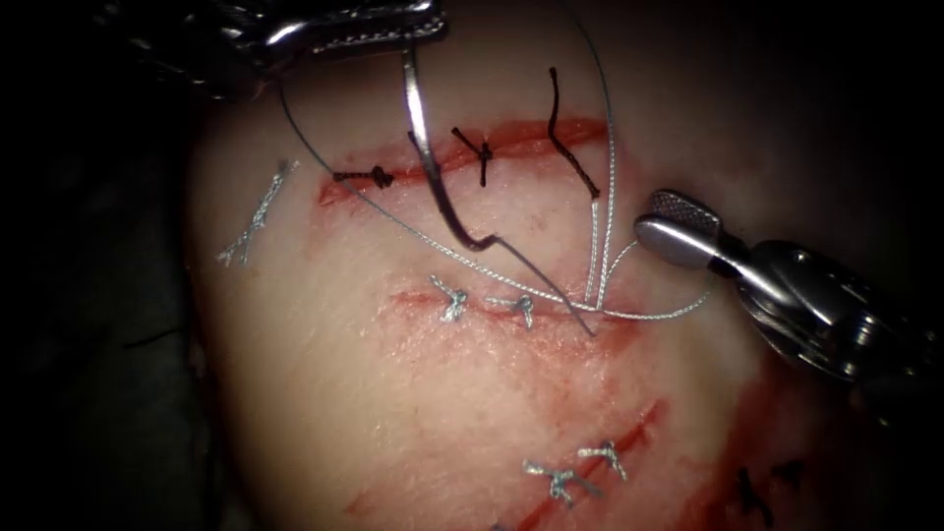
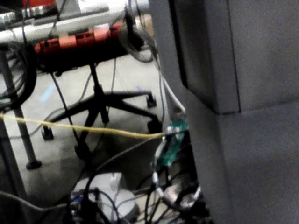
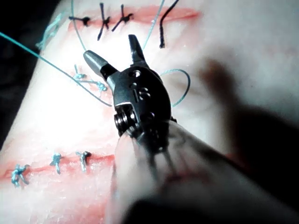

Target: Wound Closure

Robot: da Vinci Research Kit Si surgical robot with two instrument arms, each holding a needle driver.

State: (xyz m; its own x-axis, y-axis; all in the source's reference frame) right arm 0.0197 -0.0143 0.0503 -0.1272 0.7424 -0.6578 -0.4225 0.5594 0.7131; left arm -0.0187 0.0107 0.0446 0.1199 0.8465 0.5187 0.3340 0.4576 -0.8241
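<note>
Left steel needle driver (image 1: 379, 34) clamps the curved steel needle (image 1: 433, 172) near its tip (tip outside the tissue (image 1: 324, 374)); right steel needle driver (image 1: 661, 224) gapes, empty.

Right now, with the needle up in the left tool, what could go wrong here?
The left tool grips the needle by one end, so it may swivel. The needle's free tail hangs just above the tissue and could brush it. Slack thread curls beside the open right tool and could snag on it.

The left tool (image 1: 324, 29) was cut off by the endoscope view's top edge, but the place where its jaws met the needle (image 1: 438, 187) was in view
</note>
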